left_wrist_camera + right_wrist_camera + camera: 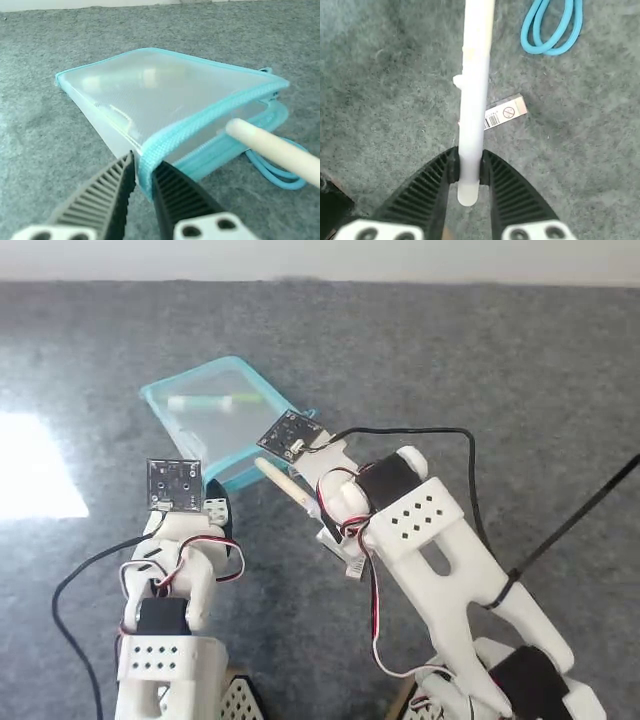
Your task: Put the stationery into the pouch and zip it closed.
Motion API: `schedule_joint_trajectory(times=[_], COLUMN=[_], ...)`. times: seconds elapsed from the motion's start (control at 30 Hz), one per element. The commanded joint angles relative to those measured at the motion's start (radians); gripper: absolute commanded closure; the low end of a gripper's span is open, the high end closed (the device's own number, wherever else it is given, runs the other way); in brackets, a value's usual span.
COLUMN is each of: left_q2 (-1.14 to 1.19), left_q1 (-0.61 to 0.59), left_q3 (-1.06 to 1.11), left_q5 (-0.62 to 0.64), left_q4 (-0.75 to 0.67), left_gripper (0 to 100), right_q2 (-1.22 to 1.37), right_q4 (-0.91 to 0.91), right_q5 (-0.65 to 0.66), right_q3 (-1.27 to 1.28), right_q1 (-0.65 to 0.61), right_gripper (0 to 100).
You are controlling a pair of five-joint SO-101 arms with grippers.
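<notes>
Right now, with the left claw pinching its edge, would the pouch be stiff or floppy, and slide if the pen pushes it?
Probably floppy: the pouch is thin see-through film with a fabric zip edge, pinched by the left claw. Likely light, so the pen could shove it along the table without that pinch.

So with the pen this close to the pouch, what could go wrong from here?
The pen, held near its rear end by the right gripper, could pivot when its tip meets the zipper edge of the pouch. The left gripper pinches only a narrow bit of that edge, so a push might pull it free and let the mouth close.
</notes>
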Motion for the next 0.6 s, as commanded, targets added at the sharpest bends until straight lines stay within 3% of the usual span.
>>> schedule_joint_trajectory(times=[0.0, 0.17, 0.47, 0.57], left_q2=[-0.003, -0.003, -0.003, -0.003], left_q1=[0.011, 0.011, 0.011, 0.011], left_q3=[-0.01, -0.01, -0.01, -0.01], left_q5=[-0.003, -0.003, -0.003, -0.003], left_q4=[-0.017, -0.017, -0.017, -0.017], left_gripper=[99, 99, 99, 99], right_q2=[0.012, 0.18, 0.639, 0.762], right_q4=[-0.047, -0.03, 0.008, 0.012], right_q5=[-0.005, -0.011, -0.08, -0.075], right_q3=[-0.02, -0.204, -0.818, -0.982], right_q1=[-0.002, 0.001, 0.021, 0.019], right_gripper=[99.1, 99.1, 98.8, 90.6])
